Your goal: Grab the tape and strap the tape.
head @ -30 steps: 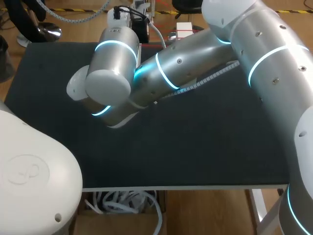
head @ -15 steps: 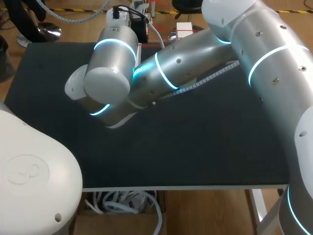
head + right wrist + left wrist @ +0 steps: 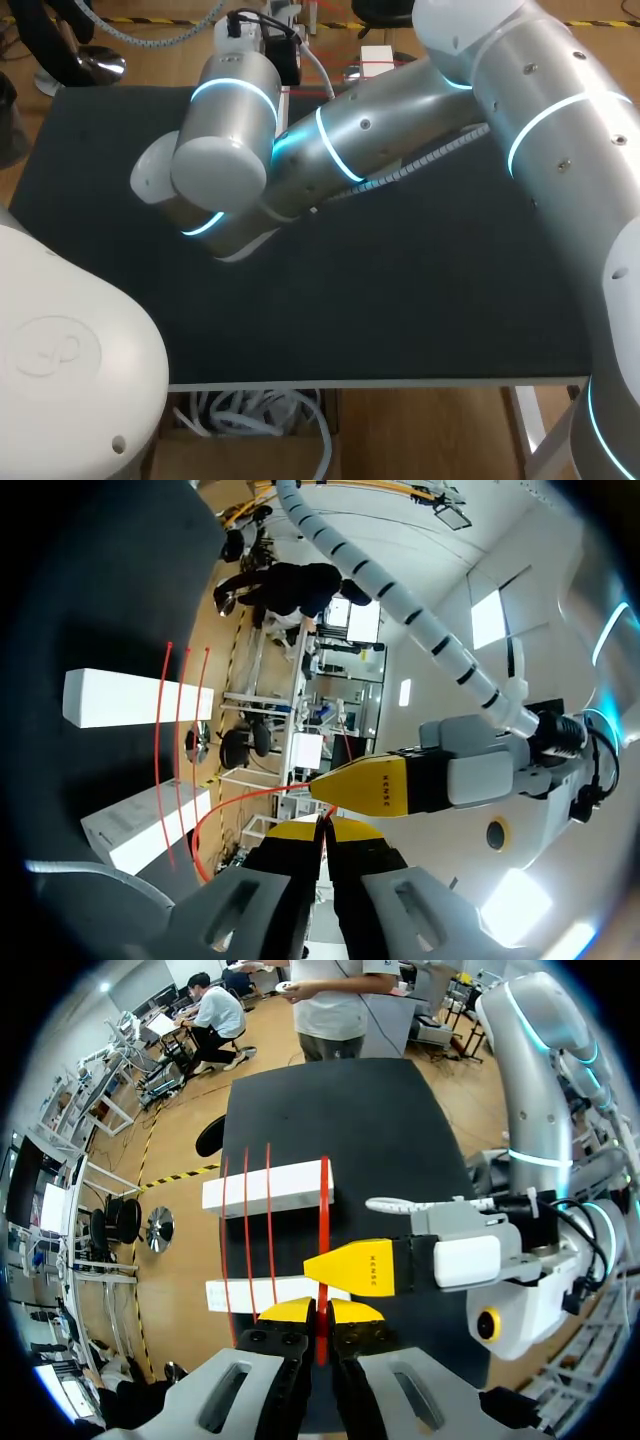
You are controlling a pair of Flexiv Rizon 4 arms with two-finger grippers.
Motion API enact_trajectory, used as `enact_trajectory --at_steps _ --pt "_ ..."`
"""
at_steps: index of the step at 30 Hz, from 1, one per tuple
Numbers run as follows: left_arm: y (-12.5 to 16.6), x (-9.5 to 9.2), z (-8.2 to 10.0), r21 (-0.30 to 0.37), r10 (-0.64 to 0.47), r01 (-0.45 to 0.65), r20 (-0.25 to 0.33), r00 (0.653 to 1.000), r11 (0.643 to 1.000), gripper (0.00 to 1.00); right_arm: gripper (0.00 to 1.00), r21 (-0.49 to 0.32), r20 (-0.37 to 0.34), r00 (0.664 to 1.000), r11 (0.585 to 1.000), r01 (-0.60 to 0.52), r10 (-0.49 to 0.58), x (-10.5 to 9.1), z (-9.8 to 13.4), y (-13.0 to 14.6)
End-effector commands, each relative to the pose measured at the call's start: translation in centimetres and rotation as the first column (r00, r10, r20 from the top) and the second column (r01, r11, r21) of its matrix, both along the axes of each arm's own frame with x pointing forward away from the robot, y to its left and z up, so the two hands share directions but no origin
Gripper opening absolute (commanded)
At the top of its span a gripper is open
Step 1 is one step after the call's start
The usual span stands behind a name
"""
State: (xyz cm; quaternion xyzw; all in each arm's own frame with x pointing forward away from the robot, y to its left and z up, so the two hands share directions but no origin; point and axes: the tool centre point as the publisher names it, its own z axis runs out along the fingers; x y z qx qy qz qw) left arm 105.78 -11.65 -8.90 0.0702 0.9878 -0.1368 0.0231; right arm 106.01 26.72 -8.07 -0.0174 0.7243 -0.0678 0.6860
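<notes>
Our right arm [image 3: 380,140] rises at the near right corner of the table [image 3: 400,300] and slants across toward its far edge, elbow bent and wrist links folded over. There our left gripper [image 3: 320,1312] and right gripper [image 3: 322,830] meet tip to tip, each pressed together on a strand of the red tape [image 3: 324,1220]. Just beyond them, the tape loops around two white blocks [image 3: 295,1185] lying at the table's edge.

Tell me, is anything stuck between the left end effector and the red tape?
No, nothing visible is between them. The left end effector pinches the tape between its fingers. The right end effector sits close by, on the same tape.
</notes>
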Motion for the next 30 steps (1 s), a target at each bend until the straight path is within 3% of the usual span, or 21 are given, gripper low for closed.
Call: enact_trajectory --at_steps 1,30 --pt "-0.17 0.01 0.11 0.004 0.000 0.000 -0.002 1.000 1.000 0.00 0.00 -0.005 -0.007 1.000 1.000 0.001 -0.001 -0.03 0.32 0.17" --pt "-0.17 0.01 0.11 0.004 0.000 0.000 -0.002 1.000 1.000 0.00 0.00 -0.028 0.019 0.999 0.999 -0.025 0.026 -0.08 0.22 0.71"
